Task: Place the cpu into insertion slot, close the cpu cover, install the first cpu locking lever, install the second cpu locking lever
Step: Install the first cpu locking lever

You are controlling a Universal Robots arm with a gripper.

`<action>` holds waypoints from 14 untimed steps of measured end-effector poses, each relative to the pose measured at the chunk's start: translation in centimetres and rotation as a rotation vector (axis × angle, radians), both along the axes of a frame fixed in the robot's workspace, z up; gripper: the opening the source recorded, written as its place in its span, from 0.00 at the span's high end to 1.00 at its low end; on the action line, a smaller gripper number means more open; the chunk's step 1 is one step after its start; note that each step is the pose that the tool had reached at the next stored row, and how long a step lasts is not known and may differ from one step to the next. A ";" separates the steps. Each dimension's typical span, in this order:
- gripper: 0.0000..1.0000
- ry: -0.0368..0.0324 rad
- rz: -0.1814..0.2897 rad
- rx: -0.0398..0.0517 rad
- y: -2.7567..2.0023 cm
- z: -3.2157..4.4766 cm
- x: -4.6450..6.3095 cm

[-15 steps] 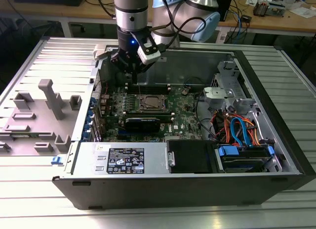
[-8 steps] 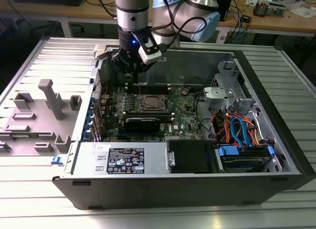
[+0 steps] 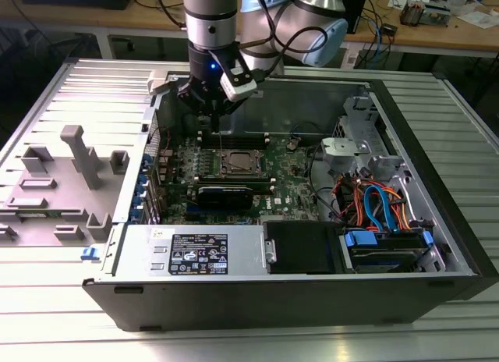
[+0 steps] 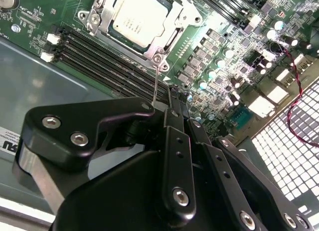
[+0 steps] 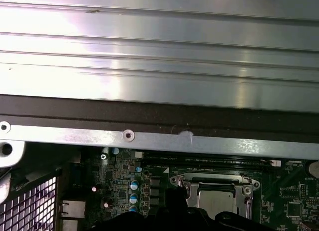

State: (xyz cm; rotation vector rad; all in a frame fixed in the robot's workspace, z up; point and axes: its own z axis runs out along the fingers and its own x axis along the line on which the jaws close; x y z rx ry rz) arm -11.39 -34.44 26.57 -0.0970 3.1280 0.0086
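Note:
The cpu point(image 4: 134, 19), a silver-topped square, lies in the insertion slot point(image 3: 239, 165) on the green motherboard point(image 4: 219, 57). The cpu cover point(image 4: 168, 38) lies flat around it as a metal frame. A thin wire locking lever point(image 4: 156, 81) rises from the socket corner up to my gripper point(image 4: 174, 95), whose black fingers are shut on its upper end. In the exterior view my gripper point(image 3: 216, 126) hangs just behind the socket, towards that view's left. The first wrist view looks past my gripper point(image 5: 175, 196) to the cpu point(image 5: 217, 201).
Long black memory slots point(image 4: 109, 57) run beside the socket. The computer case wall point(image 5: 159, 136) stands close behind the gripper. A power supply point(image 3: 199, 253), a drive bay with blue and orange cables point(image 3: 374, 206), and a grey fixture plate point(image 3: 62, 182) outside the case surround the board.

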 end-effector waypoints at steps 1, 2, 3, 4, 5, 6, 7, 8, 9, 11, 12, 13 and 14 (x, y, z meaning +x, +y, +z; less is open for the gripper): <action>0.89 0.0000 0.000 0.0000 0.00 0.00 0.1; 0.89 0.0000 0.000 0.0000 0.00 0.00 0.1; 0.89 0.0000 0.000 0.0000 0.00 0.00 0.1; 0.89 -0.0001 0.000 0.0000 0.00 0.00 0.2; 0.89 0.0000 0.000 0.0000 0.00 0.00 0.2; 0.89 0.0001 0.000 0.0000 0.00 0.00 0.3; 0.89 0.0000 0.000 0.0001 0.00 0.00 0.4; 0.89 0.0000 0.000 0.0000 0.00 0.00 0.6; 0.89 0.0000 0.000 0.0000 0.00 -0.01 0.8; 0.89 -0.0001 0.000 0.0000 0.00 -0.03 1.2; 0.89 0.0000 0.000 0.0000 0.00 -0.04 1.4; 0.89 0.0000 0.000 0.0000 0.00 -0.05 1.5; 0.89 -0.0001 0.000 0.0001 0.00 -0.06 1.6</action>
